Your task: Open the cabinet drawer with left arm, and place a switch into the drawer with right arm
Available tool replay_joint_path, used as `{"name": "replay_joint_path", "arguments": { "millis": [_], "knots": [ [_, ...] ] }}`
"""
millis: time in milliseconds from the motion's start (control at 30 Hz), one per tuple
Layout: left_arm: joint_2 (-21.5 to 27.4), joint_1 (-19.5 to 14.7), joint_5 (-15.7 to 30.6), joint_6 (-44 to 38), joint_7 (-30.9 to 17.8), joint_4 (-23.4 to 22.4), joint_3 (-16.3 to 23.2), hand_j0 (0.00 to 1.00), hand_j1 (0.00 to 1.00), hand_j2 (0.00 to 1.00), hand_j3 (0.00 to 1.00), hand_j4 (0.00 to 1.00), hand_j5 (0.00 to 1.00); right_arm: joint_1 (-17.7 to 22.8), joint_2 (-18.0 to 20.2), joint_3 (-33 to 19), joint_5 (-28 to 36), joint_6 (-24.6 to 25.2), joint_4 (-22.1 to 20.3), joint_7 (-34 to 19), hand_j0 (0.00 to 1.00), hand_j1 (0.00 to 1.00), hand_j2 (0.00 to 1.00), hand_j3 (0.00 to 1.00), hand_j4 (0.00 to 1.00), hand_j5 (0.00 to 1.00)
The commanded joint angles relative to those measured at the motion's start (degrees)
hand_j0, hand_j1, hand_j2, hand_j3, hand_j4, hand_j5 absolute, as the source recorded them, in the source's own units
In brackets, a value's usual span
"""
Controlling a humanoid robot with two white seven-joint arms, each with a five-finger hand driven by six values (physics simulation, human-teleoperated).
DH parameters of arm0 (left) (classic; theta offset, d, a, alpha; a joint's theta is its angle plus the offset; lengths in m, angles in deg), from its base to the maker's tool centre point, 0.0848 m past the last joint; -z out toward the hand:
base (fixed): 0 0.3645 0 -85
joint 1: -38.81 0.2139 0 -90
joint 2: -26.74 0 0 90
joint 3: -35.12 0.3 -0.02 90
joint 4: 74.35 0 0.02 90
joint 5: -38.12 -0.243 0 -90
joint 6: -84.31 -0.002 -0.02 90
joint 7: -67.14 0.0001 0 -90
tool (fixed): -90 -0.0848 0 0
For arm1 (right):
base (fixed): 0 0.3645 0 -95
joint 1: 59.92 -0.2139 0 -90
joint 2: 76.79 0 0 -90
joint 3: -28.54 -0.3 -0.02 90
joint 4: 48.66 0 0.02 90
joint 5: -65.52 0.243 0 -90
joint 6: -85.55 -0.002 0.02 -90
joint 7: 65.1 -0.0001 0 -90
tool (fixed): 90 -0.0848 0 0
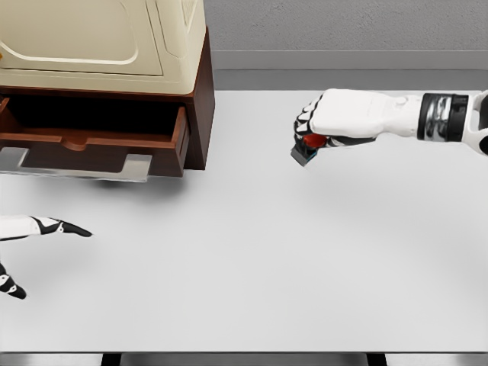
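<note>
The drawer stands open, left hand empty with fingers spread, right hand clasping the switch, yet to place it

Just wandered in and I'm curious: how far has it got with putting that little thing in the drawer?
The drawer is already pulled open. The right hand holds the switch above the table, well right of the cabinet. Left: carrying it over and dropping it in. The left hand rests low.
</note>
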Motion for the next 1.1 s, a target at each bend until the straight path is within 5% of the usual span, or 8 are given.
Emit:
{"name": "replay_joint_path", "arguments": {
  "millis": [0,533,1067],
  "knots": [
    [0.1,0.0,0.4,-0.1,0.0,-0.9,0.1,1.00,1.00,1.00,1.00,1.00,1.00,-0.2,-1.8,1.7,0.4,0.2,0.0,0.0,0.41,0.41,0.41,0.41,0.41,0.41],
    [0.0,0.1,0.3,-0.1,0.0,-1.0,0.1,1.00,1.00,1.00,1.00,1.00,1.00,-12.4,-11.0,10.5,0.4,0.2,-0.1,0.0,0.42,0.42,0.42,0.42,0.42,0.42],
    [-0.3,0.1,-1.1,-0.1,0.0,-0.7,0.1,1.00,1.00,1.00,1.00,1.00,1.00,-22.1,-17.4,11.7,1.6,0.2,0.0,0.0,0.45,0.45,0.45,0.45,0.45,0.45]
  ]
}}
